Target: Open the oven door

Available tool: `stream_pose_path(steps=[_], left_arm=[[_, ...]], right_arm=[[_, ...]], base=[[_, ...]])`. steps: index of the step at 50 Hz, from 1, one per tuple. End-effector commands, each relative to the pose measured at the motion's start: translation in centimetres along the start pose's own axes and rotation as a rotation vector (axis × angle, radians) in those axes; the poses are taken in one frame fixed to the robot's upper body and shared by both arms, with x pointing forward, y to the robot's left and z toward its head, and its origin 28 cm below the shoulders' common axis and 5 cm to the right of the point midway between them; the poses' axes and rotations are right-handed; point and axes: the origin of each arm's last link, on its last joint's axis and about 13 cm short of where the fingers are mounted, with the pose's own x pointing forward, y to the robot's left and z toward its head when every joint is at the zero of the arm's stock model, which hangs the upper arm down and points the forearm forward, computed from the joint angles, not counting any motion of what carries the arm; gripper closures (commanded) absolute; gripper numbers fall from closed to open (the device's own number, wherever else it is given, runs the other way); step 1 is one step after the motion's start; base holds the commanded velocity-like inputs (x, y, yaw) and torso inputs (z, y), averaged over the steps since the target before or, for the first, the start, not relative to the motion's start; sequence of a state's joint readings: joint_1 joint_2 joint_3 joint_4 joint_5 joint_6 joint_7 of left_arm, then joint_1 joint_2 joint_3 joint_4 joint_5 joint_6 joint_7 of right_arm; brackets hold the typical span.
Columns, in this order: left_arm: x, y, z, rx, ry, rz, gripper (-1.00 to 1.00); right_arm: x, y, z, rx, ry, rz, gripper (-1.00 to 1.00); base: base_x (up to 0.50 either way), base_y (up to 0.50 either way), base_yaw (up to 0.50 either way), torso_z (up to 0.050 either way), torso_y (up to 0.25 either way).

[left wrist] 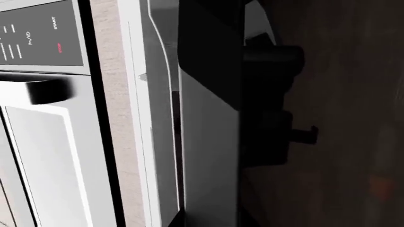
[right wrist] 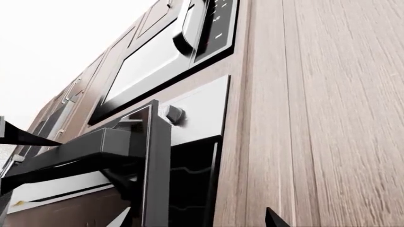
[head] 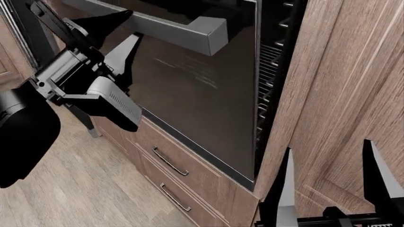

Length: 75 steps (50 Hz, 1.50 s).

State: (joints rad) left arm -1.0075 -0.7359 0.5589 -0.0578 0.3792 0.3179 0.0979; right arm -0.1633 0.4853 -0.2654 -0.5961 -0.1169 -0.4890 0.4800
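The oven door [head: 202, 104] is a dark glossy glass panel, tilted out from the top and partly open, so the rack slots [head: 271, 71] show beside its edge. Its thick grey bar handle [head: 183, 30] runs across the top. My left gripper [head: 131, 24] is shut on that handle partway along it, with one finger above the bar and one below. In the left wrist view the handle [left wrist: 208, 156] runs between the dark fingertips. My right gripper [head: 327, 175] stands open low at the right, in front of the wood panel and holding nothing. The right wrist view shows the door's edge [right wrist: 158, 165].
Two wood drawers [head: 170, 163] with bar pulls sit under the oven. A tall wood-grain cabinet panel [head: 341, 94] stands right of the oven. A microwave [right wrist: 158, 61] with a control panel [left wrist: 38, 33] is built in above. Wooden floor [head: 82, 189] lies at the lower left.
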Motion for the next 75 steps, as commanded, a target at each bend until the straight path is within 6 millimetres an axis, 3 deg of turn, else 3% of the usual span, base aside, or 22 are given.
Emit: stream_pose_path(steps=[1, 56, 75], left_arm=[[-0.2, 1.5, 1.8, -0.086, -0.087, 0.193, 1.0], [-7.1, -2.8, 3.9, -0.148, -0.051, 0.426, 1.0], [-9.4, -3.4, 4.8, -0.147, -0.037, 0.419, 1.0]], right_arm=[[0.0, 0.0, -0.1, 0.001, 0.002, 0.001, -1.0], [-0.1, 0.1, -0.1, 0.009, 0.0, 0.008, -1.0], [-0.3, 0.2, 0.1, 0.011, 0.001, 0.009, -1.0]], base=[[0.0, 0.0, 0.0, 0.0, 0.0], [0.0, 0.0, 0.0, 0.001, 0.004], [0.0, 0.0, 0.0, 0.001, 0.004]])
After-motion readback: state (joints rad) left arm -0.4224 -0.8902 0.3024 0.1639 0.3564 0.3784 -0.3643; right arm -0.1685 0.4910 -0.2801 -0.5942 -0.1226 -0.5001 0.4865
